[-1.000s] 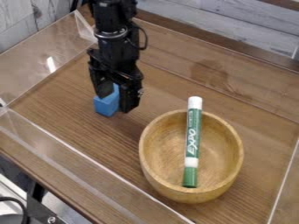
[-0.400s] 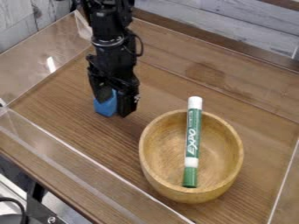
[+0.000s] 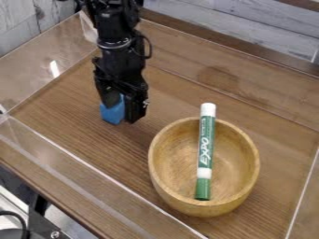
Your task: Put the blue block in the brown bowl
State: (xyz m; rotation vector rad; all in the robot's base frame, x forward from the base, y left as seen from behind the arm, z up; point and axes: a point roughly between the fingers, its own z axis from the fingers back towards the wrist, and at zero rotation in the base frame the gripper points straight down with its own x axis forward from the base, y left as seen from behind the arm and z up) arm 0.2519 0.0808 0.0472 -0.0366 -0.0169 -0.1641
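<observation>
Half of the blue block (image 3: 112, 113) hidden behind the spread claw (image 3: 121, 105) (fingers straddling it), contact unclear.

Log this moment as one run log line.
gripper: open, astride blue block | block: on table, not lifted | brown bowl: holds marker

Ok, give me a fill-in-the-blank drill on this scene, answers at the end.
1. The gripper stands over the ____ block.
2. Its jaws are ____, not clamped shut.
3. The marker lies in the brown ____.
4. The block sits on the table, ____ the bowl.

Answers: blue; open; bowl; outside
</observation>
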